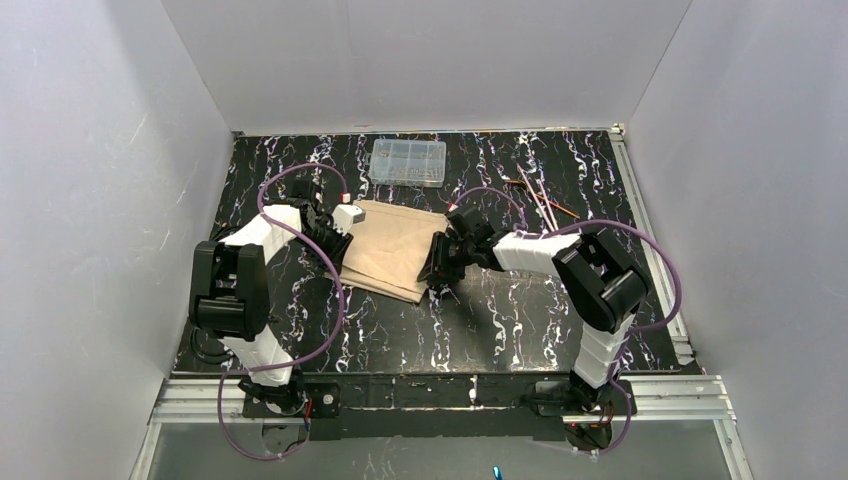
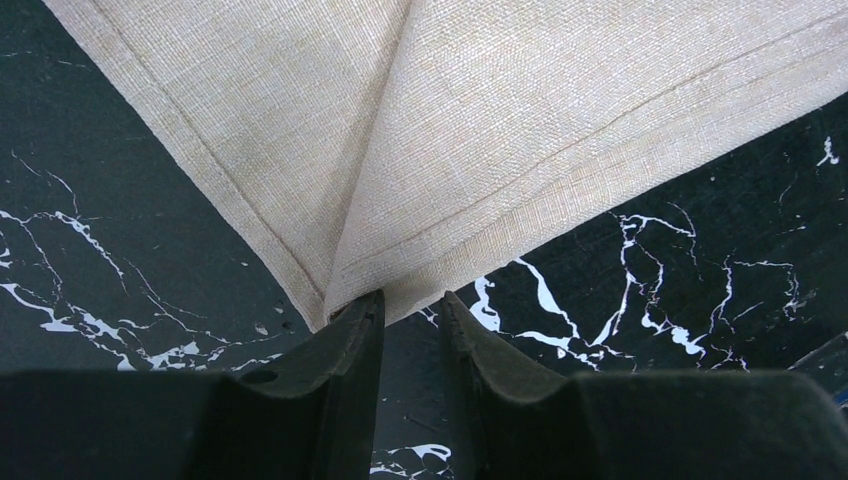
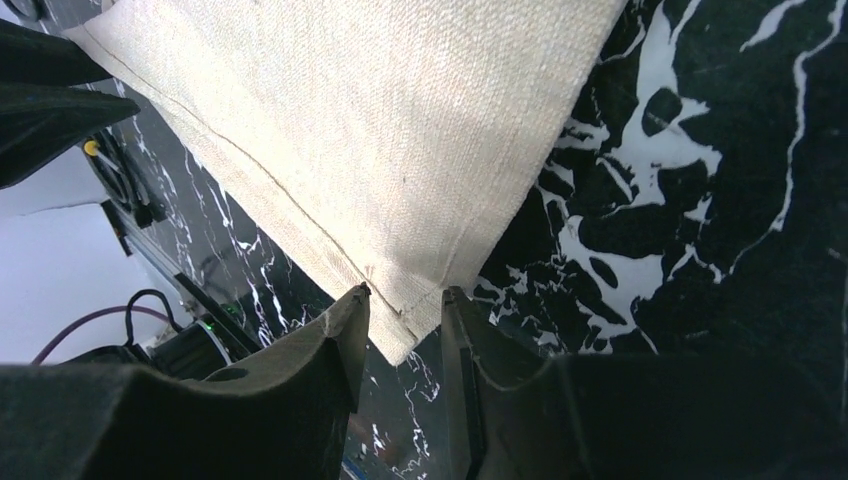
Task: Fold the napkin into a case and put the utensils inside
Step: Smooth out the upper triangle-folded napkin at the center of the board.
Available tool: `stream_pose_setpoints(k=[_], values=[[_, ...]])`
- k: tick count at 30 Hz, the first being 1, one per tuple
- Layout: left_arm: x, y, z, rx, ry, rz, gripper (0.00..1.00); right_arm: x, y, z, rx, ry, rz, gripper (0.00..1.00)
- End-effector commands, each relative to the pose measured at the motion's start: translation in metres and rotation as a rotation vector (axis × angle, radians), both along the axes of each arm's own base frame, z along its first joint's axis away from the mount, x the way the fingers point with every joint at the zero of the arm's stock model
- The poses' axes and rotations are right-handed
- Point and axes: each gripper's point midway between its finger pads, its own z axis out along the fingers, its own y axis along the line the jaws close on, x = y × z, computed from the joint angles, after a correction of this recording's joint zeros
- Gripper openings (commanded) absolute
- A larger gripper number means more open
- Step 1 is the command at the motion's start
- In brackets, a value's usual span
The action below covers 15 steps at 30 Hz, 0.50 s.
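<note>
A beige-tan napkin (image 1: 390, 248), folded into a flat layered shape, lies in the middle of a black, white-veined table (image 1: 520, 320). The left gripper (image 2: 412, 305) sits low at the cloth's left corner, its jaws narrowly apart with bare table showing between them and one fingertip (image 2: 362, 305) touching the corner. The right gripper (image 3: 405, 300) is at the near right corner, jaws parted, with the hemmed corner lying in the gap and not pinched. Thin copper-coloured utensils (image 1: 540, 200) lie crossed on the table's far side, right of the napkin, and a clear plastic box (image 1: 408, 162) sits near the napkin's far edge.
</note>
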Motion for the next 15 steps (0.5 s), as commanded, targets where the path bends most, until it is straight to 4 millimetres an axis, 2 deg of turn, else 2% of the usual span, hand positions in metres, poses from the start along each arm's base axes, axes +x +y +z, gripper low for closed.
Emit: stream_pose_setpoints(k=[1, 6, 10, 12, 15], values=[[-0.003, 0.004, 0.001, 0.009, -0.012, -0.009, 0.25, 0.0, 0.009, 0.029, -0.038, -0.096, 0.039, 0.41], [-0.004, 0.005, -0.004, 0.013, -0.009, -0.006, 0.25, -0.004, 0.03, 0.04, -0.042, -0.125, 0.095, 0.41], [-0.005, 0.004, -0.006, 0.007, -0.002, -0.001, 0.25, -0.007, 0.047, 0.038, -0.061, -0.16, 0.156, 0.42], [-0.004, 0.004, -0.007, 0.008, -0.004, 0.002, 0.25, -0.007, 0.055, 0.028, -0.088, -0.168, 0.187, 0.42], [-0.004, 0.004, -0.006, 0.008, -0.005, 0.005, 0.25, -0.014, 0.053, 0.004, -0.122, -0.126, 0.206, 0.41]])
